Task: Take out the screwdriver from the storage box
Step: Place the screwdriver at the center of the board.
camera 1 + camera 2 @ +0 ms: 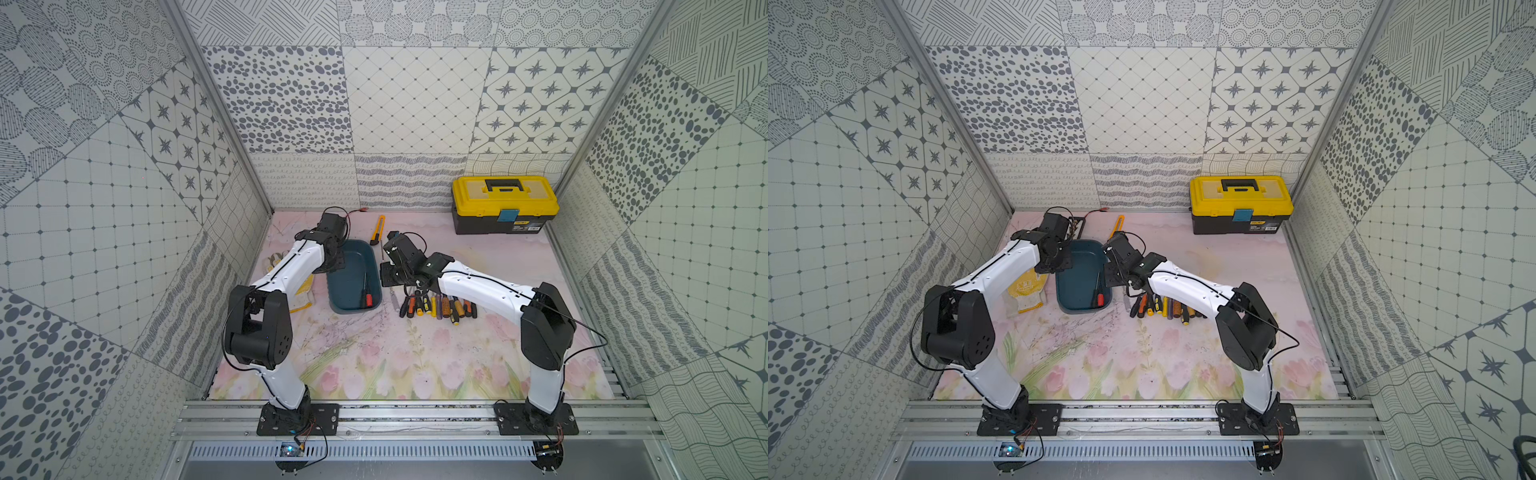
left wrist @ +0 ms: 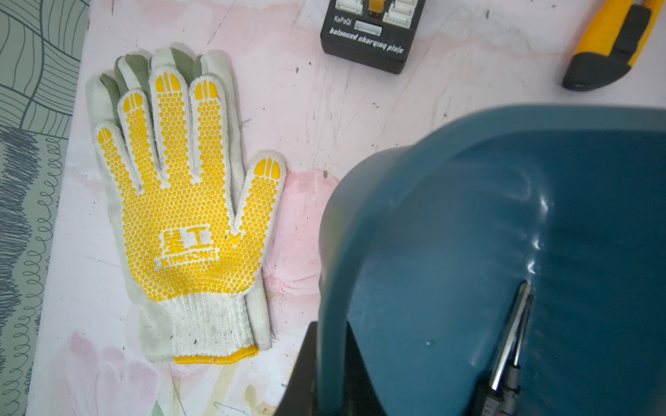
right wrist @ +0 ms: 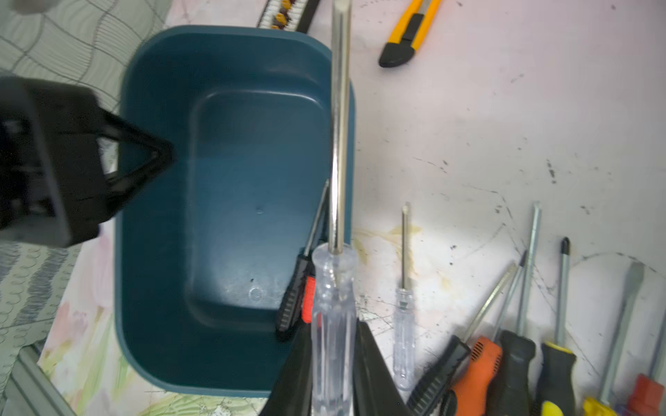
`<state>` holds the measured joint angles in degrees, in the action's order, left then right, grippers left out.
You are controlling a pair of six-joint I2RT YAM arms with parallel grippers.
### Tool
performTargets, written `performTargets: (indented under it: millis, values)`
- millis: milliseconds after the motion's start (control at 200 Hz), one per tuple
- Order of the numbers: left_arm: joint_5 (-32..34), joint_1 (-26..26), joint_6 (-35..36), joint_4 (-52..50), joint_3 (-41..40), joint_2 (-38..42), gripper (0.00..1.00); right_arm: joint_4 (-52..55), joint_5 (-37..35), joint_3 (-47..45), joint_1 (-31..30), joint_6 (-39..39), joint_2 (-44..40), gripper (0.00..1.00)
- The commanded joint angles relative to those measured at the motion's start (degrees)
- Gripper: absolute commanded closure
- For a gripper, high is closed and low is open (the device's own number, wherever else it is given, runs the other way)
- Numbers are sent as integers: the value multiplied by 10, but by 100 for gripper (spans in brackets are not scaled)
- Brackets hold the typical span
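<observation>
Right gripper (image 3: 333,363) clamped on a clear-handled screwdriver (image 3: 333,306), one black finger either side of the transparent handle. Steel shaft running along over the right-hand rim of the storage box (image 3: 230,54), tip cut off by the frame edge. Seemingly lifted above the rim, though height hard to judge from the right wrist view.

Left gripper (image 2: 329,374) closed on the box wall, one finger outside and one inside. Visible only in the left wrist view, and as a dark wedge at the rim in the right wrist view.

Inside the box, a black and a red screwdriver (image 3: 293,299) lying along the right wall near the front corner, seen in both top views (image 1: 367,297).

In the top views, both grips hidden beneath the wrists. Shown there instead: yellow-lidded toolbox (image 1: 505,203) at the back right, and a row of screwdrivers (image 1: 440,307) just right of the box.

Clearest in the left wrist view: lettering on the yellow-dotted glove (image 2: 187,216) and a black charging plate (image 2: 367,36). Yellow utility knife (image 3: 411,32) beyond the box.
</observation>
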<state>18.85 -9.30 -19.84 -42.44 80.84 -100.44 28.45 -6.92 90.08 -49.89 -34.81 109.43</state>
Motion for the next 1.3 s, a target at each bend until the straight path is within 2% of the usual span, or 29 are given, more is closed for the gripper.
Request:
performTargets:
  millis: [0,205,705,1296]
  values:
    - [19,2,-12,-2,14,2,100,-9,-26,-8,6,-39,-11,100]
    - [21,2,-13,-2,14,2,100,35,-14,19,8,-69,34,100]
    - [15,2,-13,-2,15,3,100,38,44,9,20,-123,97,100]
    - [10,3,-12,-1,15,1,100,79,62,-4,18,-106,134,100]
